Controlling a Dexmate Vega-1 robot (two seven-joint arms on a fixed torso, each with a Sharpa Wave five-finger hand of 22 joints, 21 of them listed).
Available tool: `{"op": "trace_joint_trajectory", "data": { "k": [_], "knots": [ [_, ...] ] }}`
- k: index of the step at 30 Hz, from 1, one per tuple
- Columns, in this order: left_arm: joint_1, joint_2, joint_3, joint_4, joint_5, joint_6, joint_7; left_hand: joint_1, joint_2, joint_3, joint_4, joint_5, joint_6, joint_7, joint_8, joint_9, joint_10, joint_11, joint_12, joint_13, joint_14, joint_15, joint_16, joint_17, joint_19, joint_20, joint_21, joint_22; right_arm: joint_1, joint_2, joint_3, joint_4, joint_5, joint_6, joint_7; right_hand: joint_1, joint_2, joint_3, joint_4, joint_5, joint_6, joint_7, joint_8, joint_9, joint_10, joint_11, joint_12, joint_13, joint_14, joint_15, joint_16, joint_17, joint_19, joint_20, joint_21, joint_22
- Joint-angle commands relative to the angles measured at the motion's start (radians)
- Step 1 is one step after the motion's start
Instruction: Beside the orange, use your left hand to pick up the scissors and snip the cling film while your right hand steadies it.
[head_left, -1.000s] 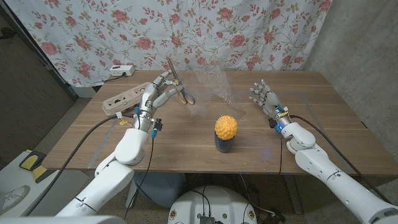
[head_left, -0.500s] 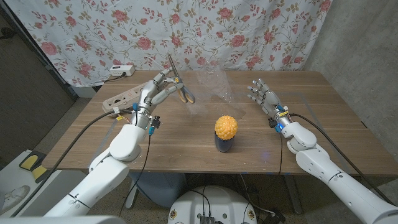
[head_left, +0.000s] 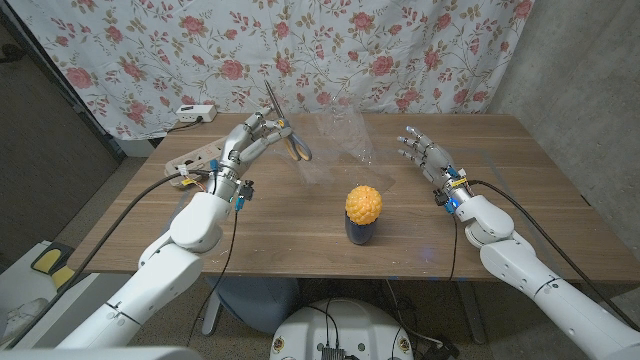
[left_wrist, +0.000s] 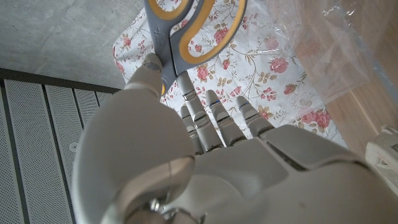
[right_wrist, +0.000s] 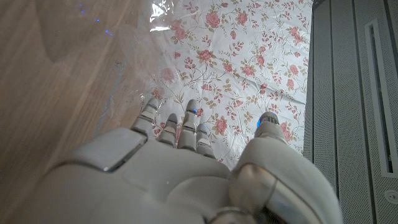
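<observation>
The scissors (head_left: 284, 128) are up in the air, held in the left hand (head_left: 250, 140), just beside the see-through cling film (head_left: 340, 140), which is hard to see. The right hand (head_left: 420, 152) has its fingers apart, holding nothing. The knobbly yellow-orange (head_left: 363, 203) ball sits in front.

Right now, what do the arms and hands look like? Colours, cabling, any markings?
Both arms have smooth white rounded shells. The left hand and right hand are light grey, with jointed fingers. Each wrist carries a small blue and orange fitting, and a black cable trails from it back along the forearm. No lettering or logos can be made out.
</observation>
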Motion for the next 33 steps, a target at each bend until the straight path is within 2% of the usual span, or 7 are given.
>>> {"op": "trace_joint_trajectory", "data": {
  "k": [1, 8, 19, 33],
  "knots": [
    [-0.037, 0.006, 0.001, 0.036, -0.104, -0.006, -0.059, 0.06, 0.068, -0.001, 0.0, 0.004, -0.007, -0.001, -0.004, 0.004, 0.022, -0.029, 0.006, 0.007, -0.032, -0.024, -0.001, 0.005, -0.008, 0.002, 0.0, 0.005, -0.01, -0.028, -0.001, -0.039, -0.018, 0.014, 0.022, 0.024, -0.002, 0.012, -0.003, 0.008, -0.007, -0.004, 0.002, 0.0, 0.001, -0.005, 0.004, 0.006, -0.006, 0.001, 0.001, -0.001, -0.008, 0.001, 0.002, 0.002],
    [-0.064, 0.024, 0.007, 0.043, -0.176, 0.012, -0.109, 0.06, 0.07, -0.001, 0.001, 0.004, -0.009, 0.0, -0.003, 0.004, 0.019, -0.029, 0.006, 0.008, -0.038, -0.022, -0.003, 0.006, -0.01, 0.004, 0.0, 0.005, -0.005, -0.052, -0.009, -0.055, -0.002, 0.006, 0.073, 0.045, -0.015, 0.018, -0.005, 0.009, -0.033, -0.01, -0.006, -0.001, 0.013, -0.005, 0.007, 0.013, -0.004, 0.001, 0.003, -0.002, -0.014, 0.001, 0.001, 0.002],
    [-0.112, 0.055, 0.027, 0.055, -0.256, 0.053, -0.181, 0.057, 0.074, -0.001, 0.002, 0.004, -0.015, -0.009, -0.004, 0.004, 0.011, -0.031, 0.006, 0.011, -0.049, -0.018, -0.006, 0.008, -0.017, 0.01, -0.002, 0.005, -0.015, -0.086, -0.015, -0.098, -0.012, 0.008, 0.107, 0.067, -0.026, 0.024, -0.005, 0.008, -0.056, -0.008, -0.011, -0.001, 0.016, -0.006, 0.006, 0.018, 0.003, -0.001, 0.006, -0.004, -0.019, 0.001, 0.001, 0.002],
    [-0.131, 0.087, 0.042, 0.059, -0.288, 0.054, -0.231, 0.055, 0.077, -0.001, 0.003, 0.004, -0.022, -0.01, -0.004, 0.004, 0.007, -0.031, 0.006, 0.013, -0.054, -0.017, -0.007, 0.011, -0.024, 0.012, -0.003, 0.005, -0.031, -0.112, -0.016, -0.145, -0.009, 0.021, 0.137, 0.09, -0.03, 0.033, -0.003, 0.009, -0.059, -0.01, -0.008, -0.002, 0.028, -0.009, 0.009, 0.023, 0.01, -0.007, 0.009, -0.005, -0.019, 0.001, 0.003, 0.002]
  ]
}}
